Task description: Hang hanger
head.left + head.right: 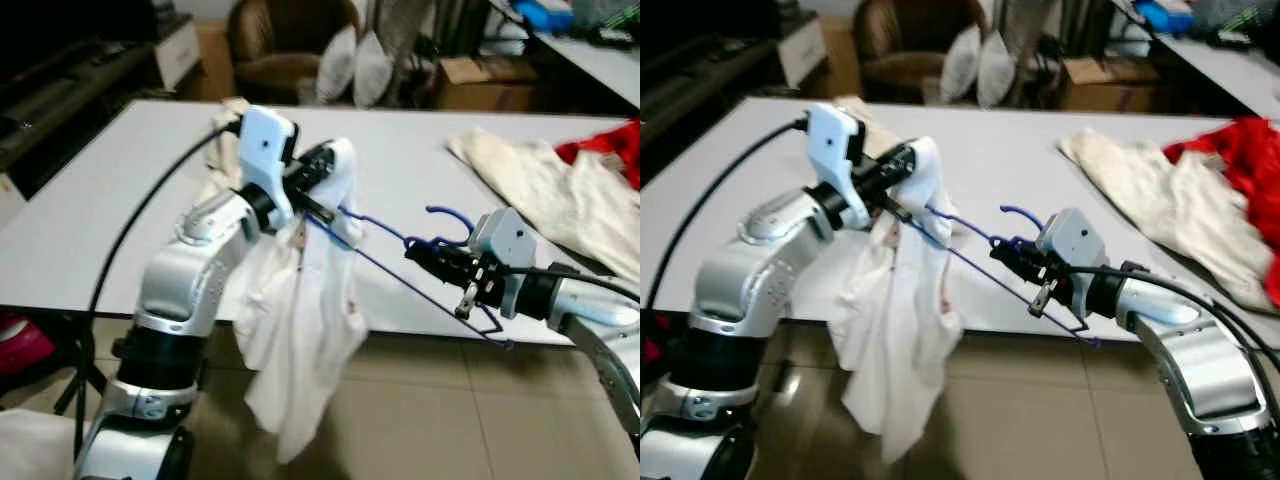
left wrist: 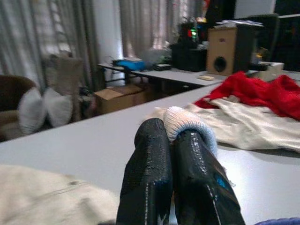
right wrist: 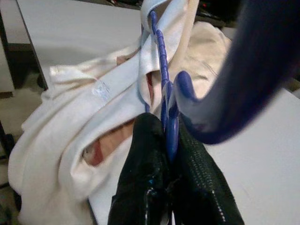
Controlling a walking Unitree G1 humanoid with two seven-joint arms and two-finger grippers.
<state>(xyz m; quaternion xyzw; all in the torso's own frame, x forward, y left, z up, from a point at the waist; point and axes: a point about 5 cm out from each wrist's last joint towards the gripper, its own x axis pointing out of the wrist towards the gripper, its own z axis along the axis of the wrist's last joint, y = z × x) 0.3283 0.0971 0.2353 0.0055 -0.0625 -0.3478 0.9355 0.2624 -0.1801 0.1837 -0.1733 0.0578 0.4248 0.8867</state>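
Note:
A blue wire hanger (image 1: 400, 262) is held over the front edge of the white table (image 1: 120, 190). My right gripper (image 1: 418, 250) is shut on the hanger just below its hook (image 1: 450, 217); the right wrist view shows the blue hanger (image 3: 168, 126) pinched between the black fingers (image 3: 145, 159). One end of the hanger is inside a white shirt (image 1: 300, 340) that hangs down past the table edge. My left gripper (image 1: 325, 165) is shut on the shirt's collar fabric (image 2: 187, 123) at the top.
A cream garment (image 1: 545, 190) and a red garment (image 1: 610, 145) lie on the table's right side. Another cream cloth (image 1: 228, 125) lies behind my left arm. A brown armchair with pillows (image 1: 300, 50), a cardboard box (image 1: 480, 80) and a second table (image 1: 600, 55) stand beyond.

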